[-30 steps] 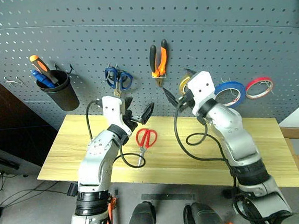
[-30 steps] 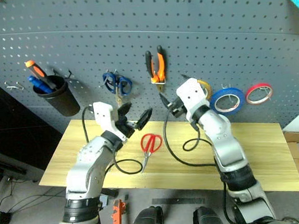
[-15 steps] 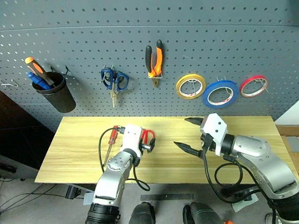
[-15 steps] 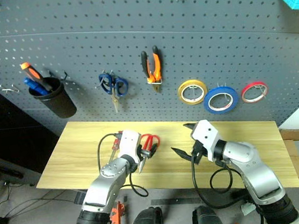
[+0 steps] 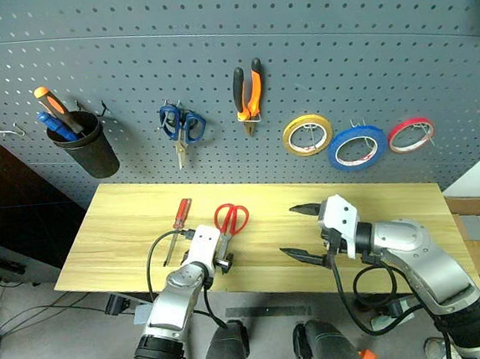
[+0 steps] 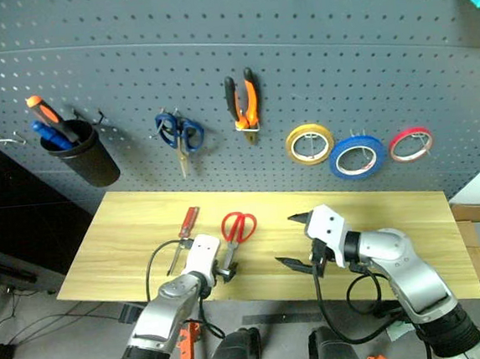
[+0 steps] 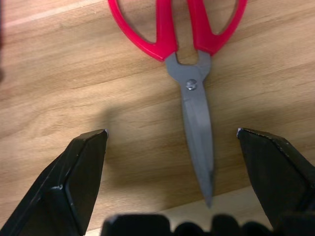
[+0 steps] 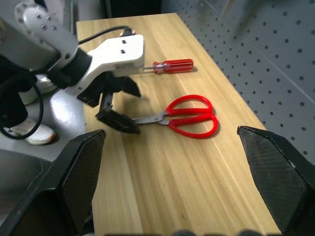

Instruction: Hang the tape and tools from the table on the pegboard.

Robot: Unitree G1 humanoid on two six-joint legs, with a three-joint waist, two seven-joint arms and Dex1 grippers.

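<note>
Nearest the front edge of the tabletop (image 5: 128, 240), the left gripper (image 5: 222, 263) sits low over the blade tips of the red scissors (image 5: 228, 226), jaws spread wide with nothing between them; in the left wrist view the steel blades (image 7: 198, 123) lie closed in the gap between its fingers (image 7: 81, 172), clear of both. To the right of the scissors, the right gripper (image 5: 299, 233) hangs above the tabletop, also wide open and empty, well apart from any tool. The scissors lie flat, blades toward the front edge and red loops toward the pegboard (image 5: 379, 41). Just left of the scissors lies the screwdriver (image 5: 176, 223), its red handle toward the pegboard, touching nothing. The scissors look light and rigid, but they lie flush on the wood, and the smooth, thin blades are likely to slip in a pinch; the thicker spot at the pivot or the neck of the loops seems the surer hold, leaving a loop free to slide over a hook. Beyond the scissors, on the pegboard, the pliers (image 5: 248, 95) already hang directly above, the blue tape (image 5: 356, 147) to their right between a yellow roll (image 5: 307, 134) and a red roll (image 5: 410, 133), with blue scissors (image 5: 182, 127) and a black cup (image 5: 86, 147) off to the left.
</note>
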